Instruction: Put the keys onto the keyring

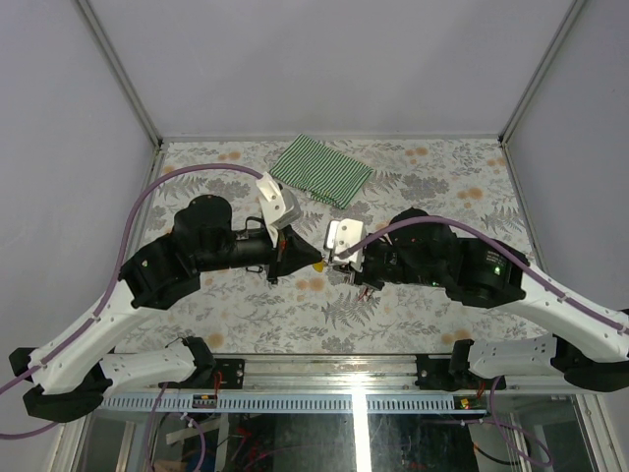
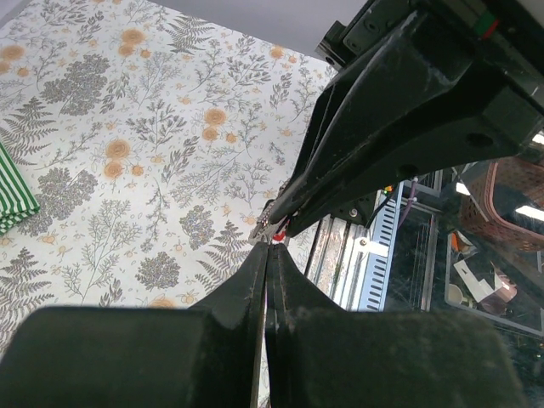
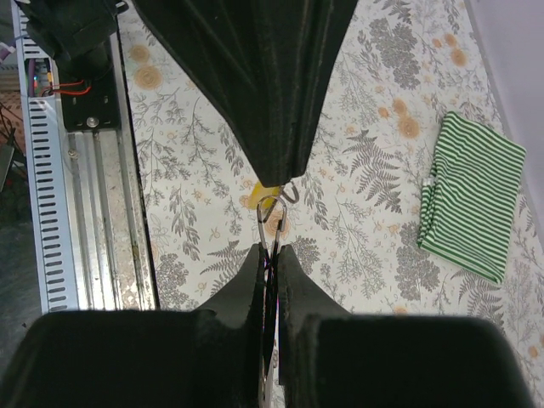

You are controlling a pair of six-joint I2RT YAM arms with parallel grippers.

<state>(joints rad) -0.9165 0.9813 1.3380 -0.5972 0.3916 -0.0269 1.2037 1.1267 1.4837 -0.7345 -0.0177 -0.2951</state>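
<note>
Left pincer: black two-finger left gripper (image 2: 267,252), fingers pressed narrow on the small silver key with a yellow oblong plastic tag (image 3: 264,183) (blade mostly hidden).
Key position: held in the air above the floral-print table (image 1: 423,300).
Cloth: green-and-white striped folded cloth (image 1: 321,169), flat at the far edge, well apart.
Ring position: thin silver wire keyring (image 3: 270,214), just beside the key's tip; contact cannot be told.
Right pincer: black two-finger right gripper (image 3: 270,252), clamped on the keyring.

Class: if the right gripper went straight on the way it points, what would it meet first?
Probably the left gripper, facing it tip to tip, just beyond the keyring the right gripper holds.
</note>
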